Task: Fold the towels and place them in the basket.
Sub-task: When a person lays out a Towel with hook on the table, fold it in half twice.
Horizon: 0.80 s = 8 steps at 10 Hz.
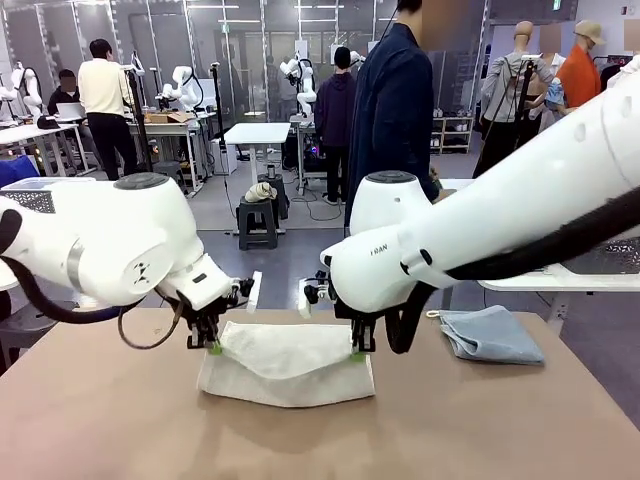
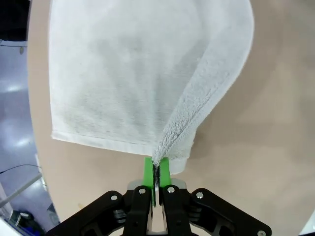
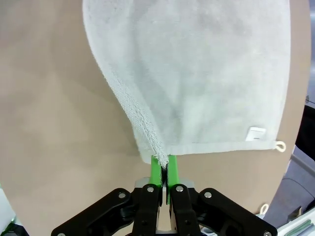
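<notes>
Left jaws and right jaws each clenched on one corner of cream-beige rectangular terry towel (image 1: 285, 365), corners raised, middle sagging onto brown worktop (image 1: 100, 430). Judged light, limp, non-slip, not fragile. Hemmed corners deemed best hold.

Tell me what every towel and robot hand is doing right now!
cream towel: two corners pinched and raised, the rest lying on the table, sagging in the middle.
grey-blue towel: loosely folded, lying on the table, nothing touching it.
left gripper: shut on one corner of the cream towel.
right gripper: shut on another corner of the cream towel.
</notes>
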Available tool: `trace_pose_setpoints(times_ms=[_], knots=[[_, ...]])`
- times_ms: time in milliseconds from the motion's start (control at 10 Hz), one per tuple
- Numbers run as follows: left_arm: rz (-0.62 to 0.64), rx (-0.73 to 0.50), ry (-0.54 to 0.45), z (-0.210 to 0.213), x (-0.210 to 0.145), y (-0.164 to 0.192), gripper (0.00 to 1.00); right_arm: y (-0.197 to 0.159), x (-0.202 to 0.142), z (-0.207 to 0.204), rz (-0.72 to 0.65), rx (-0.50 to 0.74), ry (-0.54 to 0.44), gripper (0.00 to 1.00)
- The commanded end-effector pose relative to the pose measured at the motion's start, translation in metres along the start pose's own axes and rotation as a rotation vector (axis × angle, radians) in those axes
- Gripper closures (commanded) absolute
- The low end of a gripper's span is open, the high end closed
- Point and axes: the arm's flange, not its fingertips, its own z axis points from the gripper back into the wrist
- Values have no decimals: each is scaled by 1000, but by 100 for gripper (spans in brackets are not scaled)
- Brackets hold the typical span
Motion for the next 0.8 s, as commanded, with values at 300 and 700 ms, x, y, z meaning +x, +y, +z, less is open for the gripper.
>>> trace_pose_setpoints(times_ms=[300,700], knots=[[2,0,40,10,23,86,95,-83,19,12,55,7,36,95],[34,10,61,18,30,147,95,-141,26,25,46,-1,45,95]])
